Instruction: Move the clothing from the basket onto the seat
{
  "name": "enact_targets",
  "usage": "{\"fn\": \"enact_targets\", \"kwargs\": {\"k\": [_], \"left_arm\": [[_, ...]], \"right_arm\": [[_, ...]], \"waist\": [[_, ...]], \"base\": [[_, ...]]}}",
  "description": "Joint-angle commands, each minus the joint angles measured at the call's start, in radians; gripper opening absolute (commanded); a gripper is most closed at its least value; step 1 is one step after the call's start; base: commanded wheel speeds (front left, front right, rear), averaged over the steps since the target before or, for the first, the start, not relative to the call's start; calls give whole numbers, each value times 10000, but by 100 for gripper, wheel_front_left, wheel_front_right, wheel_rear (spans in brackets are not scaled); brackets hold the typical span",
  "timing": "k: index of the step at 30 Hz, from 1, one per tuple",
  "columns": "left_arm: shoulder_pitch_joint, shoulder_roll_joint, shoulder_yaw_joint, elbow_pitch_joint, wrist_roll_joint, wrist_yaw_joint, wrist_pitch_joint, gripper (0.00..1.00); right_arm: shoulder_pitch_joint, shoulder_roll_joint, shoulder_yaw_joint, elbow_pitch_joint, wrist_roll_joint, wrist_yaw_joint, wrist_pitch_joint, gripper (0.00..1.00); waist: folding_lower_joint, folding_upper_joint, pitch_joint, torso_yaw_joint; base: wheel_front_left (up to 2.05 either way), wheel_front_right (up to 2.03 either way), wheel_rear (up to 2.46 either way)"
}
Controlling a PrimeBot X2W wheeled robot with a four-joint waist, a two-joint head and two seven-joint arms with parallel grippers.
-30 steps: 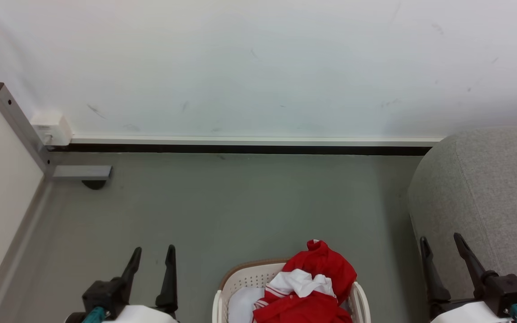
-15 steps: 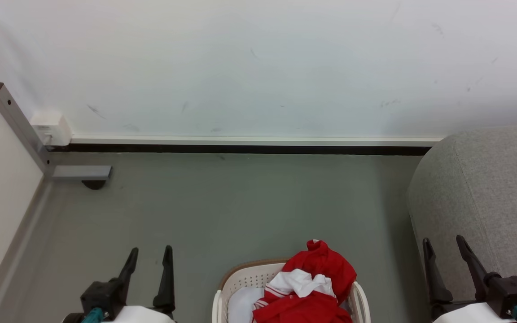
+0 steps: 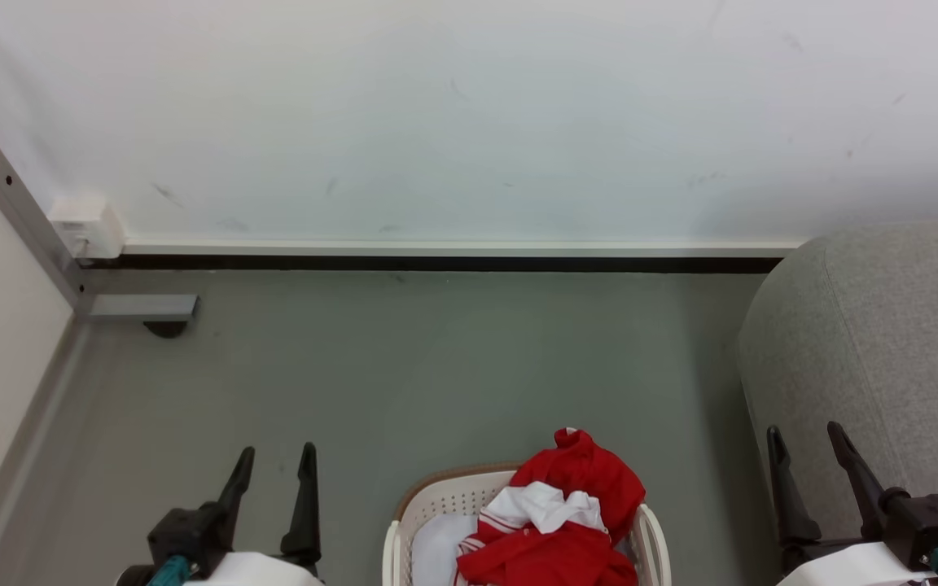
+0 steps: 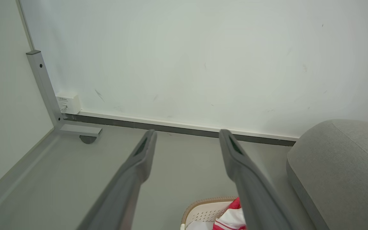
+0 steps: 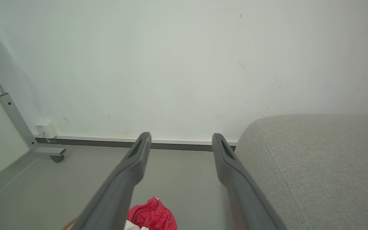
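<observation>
The cream basket (image 3: 416,513) with its brown rim sits on the floor at the bottom centre of the head view, heaped with red and white clothing (image 3: 571,509). My left gripper (image 3: 275,458) stands open at the lower left, left of the basket, holding nothing. My right gripper (image 3: 804,439) is open at the lower right, in front of the grey seat (image 3: 892,325). In the left wrist view the basket (image 4: 200,212) and clothing (image 4: 232,218) peek in at the bottom, below the open gripper (image 4: 187,137). The right wrist view has the clothing (image 5: 152,215), the seat (image 5: 318,166) and the open gripper (image 5: 180,139).
A white wall (image 3: 469,122) with a dark skirting strip (image 3: 436,263) closes the far side. A grey metal post with a foot (image 3: 139,307) and a small white box (image 3: 86,226) stand in the left corner. Grey floor (image 3: 436,366) stretches between basket and wall.
The whole head view has shifted slightly up and left, so the camera has moved a little. Both grippers stay open and empty; the clothing lies in the basket as before.
</observation>
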Motion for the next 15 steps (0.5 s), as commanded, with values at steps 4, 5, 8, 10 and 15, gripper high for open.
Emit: {"fn": "enact_targets", "kwargs": {"k": [4,5,8,10,15], "left_arm": [[-305,74,-58,-94,57,0,-10,100],[-528,74,-149,-136,102,-36,-10,100],[-971,69,-416,-200,147,-76,-10,100],[-1365,71,-662,-239,199,-103,-10,100],[-2578,71,-1488,25,478,-211,-10,100]], "right_arm": [[-326,-6,-33,-135,88,-21,-2,100],[-444,-9,-72,-242,128,-21,-2,100],[-756,-5,-161,-403,176,-21,0,100],[-1083,3,-197,-539,200,-21,0,100],[-2012,18,-253,-866,250,-21,1,100]], "waist": [[0,0,419,-100],[0,0,746,-154],[0,0,1394,-252],[0,0,1930,-346],[0,0,3444,-595]], "base": [[0,0,0],[0,0,0],[0,0,0],[0,0,0],[0,0,0]]}}
